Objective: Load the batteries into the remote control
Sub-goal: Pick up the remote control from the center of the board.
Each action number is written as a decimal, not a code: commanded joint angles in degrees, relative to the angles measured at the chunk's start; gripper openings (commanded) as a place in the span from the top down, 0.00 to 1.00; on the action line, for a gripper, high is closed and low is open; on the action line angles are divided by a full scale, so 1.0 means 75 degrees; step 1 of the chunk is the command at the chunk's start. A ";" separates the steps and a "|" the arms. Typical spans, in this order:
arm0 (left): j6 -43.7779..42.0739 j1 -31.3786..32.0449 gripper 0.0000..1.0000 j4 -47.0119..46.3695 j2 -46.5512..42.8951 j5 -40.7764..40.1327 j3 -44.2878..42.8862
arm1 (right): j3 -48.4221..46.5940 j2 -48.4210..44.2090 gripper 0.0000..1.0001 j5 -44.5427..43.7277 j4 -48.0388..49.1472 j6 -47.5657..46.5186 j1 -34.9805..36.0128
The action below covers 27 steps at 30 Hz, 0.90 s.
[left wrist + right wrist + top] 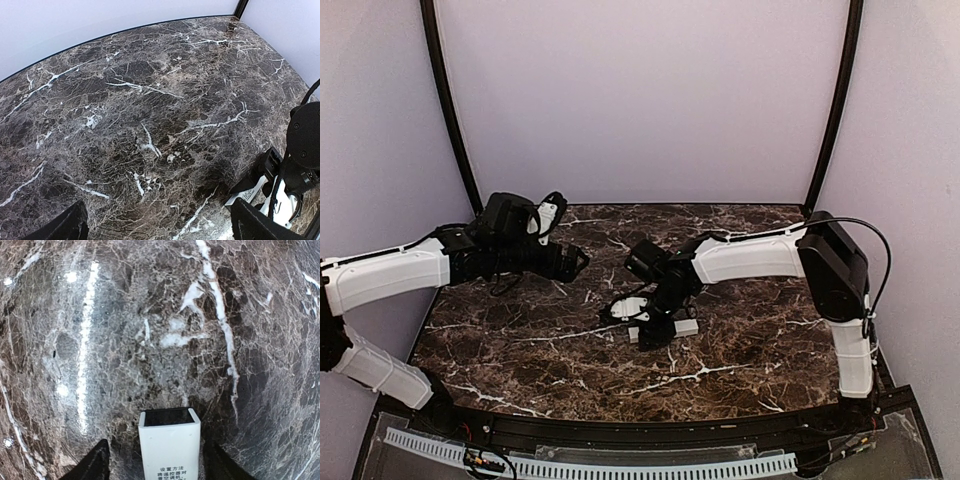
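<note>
Securing the remote control (170,445) is, I judge, in hand: right fingers (97,465) apart astride it, left fingers (65,227) apart, empty; clamp next.

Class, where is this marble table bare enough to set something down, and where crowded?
Bare: the far strip of dark marble tabletop along the lilac back wall, and the near stretch toward the front edge. Crowded: the centre, around the black right gripper and the slim white remote control.
</note>
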<state>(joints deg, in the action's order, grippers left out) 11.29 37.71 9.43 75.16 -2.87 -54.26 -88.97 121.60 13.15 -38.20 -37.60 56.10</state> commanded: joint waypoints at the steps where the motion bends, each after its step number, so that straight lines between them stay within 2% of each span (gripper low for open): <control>1: 0.0060 -0.0051 0.01 0.0032 0.0001 0.0128 0.0050 | -0.0239 0.0066 0.46 -0.0237 -0.0097 0.0097 0.0066; 8: 0.0032 -0.0048 0.01 0.0011 -0.0072 0.0147 0.0118 | -0.0317 0.0036 0.77 -0.0417 -0.0136 0.0092 0.0117; 10: 0.0048 -0.0051 0.01 -0.0082 -0.0115 0.0171 0.0152 | -0.0356 -0.0047 0.81 -0.0311 -0.0198 0.0101 0.0126; 16: 0.0101 -0.0060 0.01 -0.0487 -0.0405 0.0226 0.0390 | -0.0369 -0.0375 0.84 -0.0278 -0.0206 0.0442 0.0126; 21: 0.0037 -0.0060 0.02 -0.1020 -0.0947 0.0168 0.0716 | -0.0439 -0.1138 0.86 0.0147 0.0112 0.1250 -0.0105; 23: -0.0050 -0.0060 0.04 -0.1450 -0.1222 0.0320 0.0931 | -0.0473 -0.1653 0.86 0.0606 0.0399 0.1731 -0.0299; 27: -0.0268 -0.0031 0.08 -0.2423 -0.1793 0.1406 0.1398 | -0.0374 -0.2608 0.86 0.1385 0.1448 0.2763 -0.0663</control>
<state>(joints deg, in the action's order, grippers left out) 11.05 37.69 0.36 66.24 0.58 -47.29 -90.35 110.56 16.40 -36.80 -26.04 53.89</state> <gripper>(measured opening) 0.934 0.266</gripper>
